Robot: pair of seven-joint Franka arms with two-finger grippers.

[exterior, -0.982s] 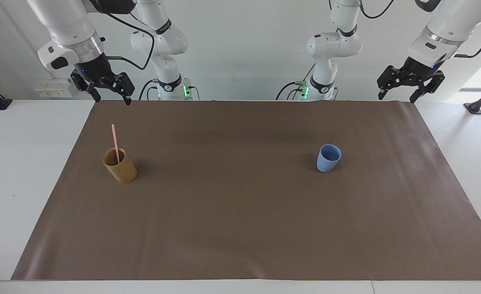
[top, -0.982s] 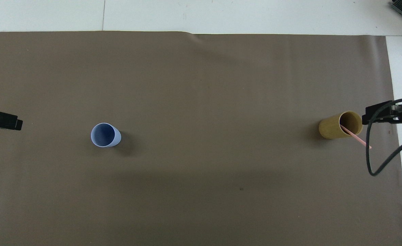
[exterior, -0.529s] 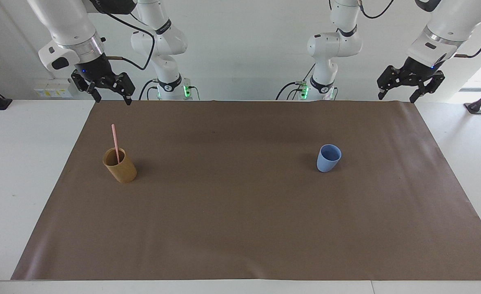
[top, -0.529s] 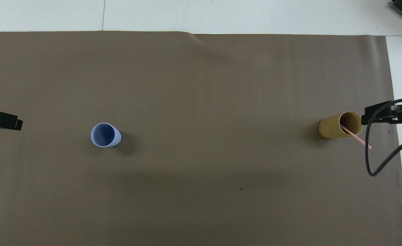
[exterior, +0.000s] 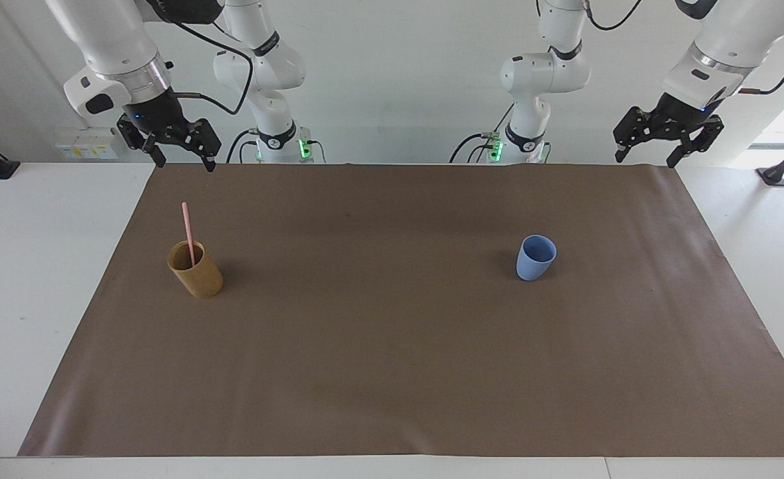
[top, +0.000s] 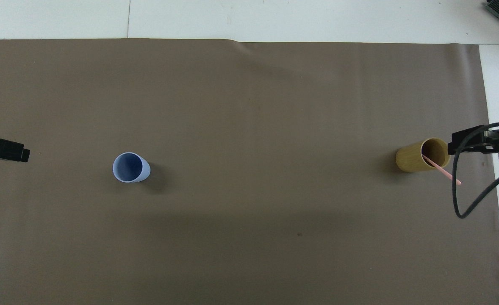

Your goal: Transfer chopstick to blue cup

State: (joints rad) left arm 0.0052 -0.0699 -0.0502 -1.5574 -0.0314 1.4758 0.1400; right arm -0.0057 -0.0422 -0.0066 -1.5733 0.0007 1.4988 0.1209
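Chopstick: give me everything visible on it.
The chopstick is one thin, straight, pale-pink stick, plastic-looking. It stands nearly upright in the tan holder, lower end hidden inside, leaning on the rim, about half its length sticking out above it. The holder sits on the brown mat toward the right arm's end of the table. Nothing else touches the stick; no gripper holds it.

place: robot lab | evidence: two franka arms [exterior: 532, 73], brown mat [exterior: 392, 346], white table [exterior: 26, 266]
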